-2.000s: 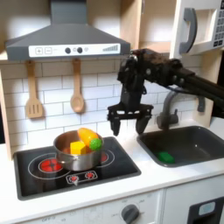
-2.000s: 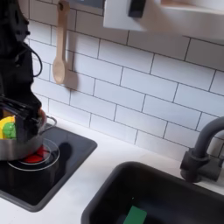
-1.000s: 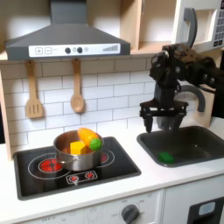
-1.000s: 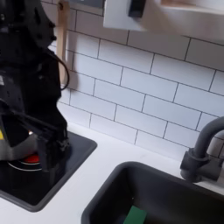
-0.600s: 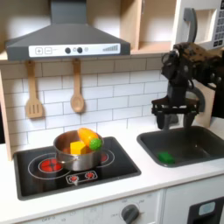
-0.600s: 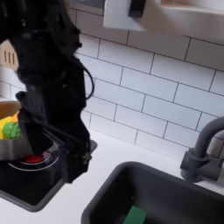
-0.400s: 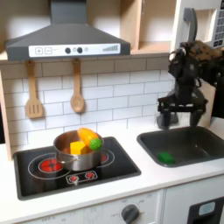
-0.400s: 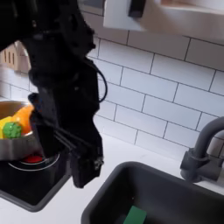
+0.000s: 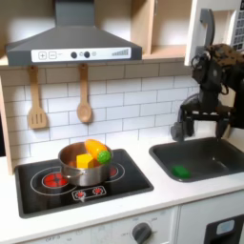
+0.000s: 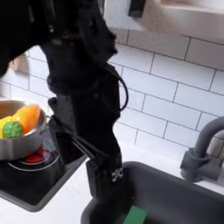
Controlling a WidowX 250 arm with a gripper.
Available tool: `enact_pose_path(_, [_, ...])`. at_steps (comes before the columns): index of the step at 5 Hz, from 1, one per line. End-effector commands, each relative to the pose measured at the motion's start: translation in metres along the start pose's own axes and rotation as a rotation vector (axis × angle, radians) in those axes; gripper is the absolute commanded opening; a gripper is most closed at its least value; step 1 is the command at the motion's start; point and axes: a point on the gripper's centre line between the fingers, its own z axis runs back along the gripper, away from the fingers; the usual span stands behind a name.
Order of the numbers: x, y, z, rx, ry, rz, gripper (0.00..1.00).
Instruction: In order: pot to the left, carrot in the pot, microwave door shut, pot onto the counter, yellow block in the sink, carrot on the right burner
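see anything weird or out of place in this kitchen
A flat green piece lies in the sink, an odd place for it. The microwave door stands open. The pot sits upright on the cooktop holding the carrot; nothing has spilled.

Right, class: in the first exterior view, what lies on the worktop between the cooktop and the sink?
Nothing: in the first exterior view, that strip of counter between the cooktop and the sink is bare.
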Motion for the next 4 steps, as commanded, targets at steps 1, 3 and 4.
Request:
enact_pose_path(1, [0.015, -0.008, -0.002, -0.015, -0.014, -0.072, 1.00])
enact_pose_path(3, [0.033, 0.006, 0.000, -0.004, -0.043, -0.090, 1.00])
enact_pose_path(4, [0.036, 0.013, 0.000, -0.003, -0.048, -0.090, 1.00])
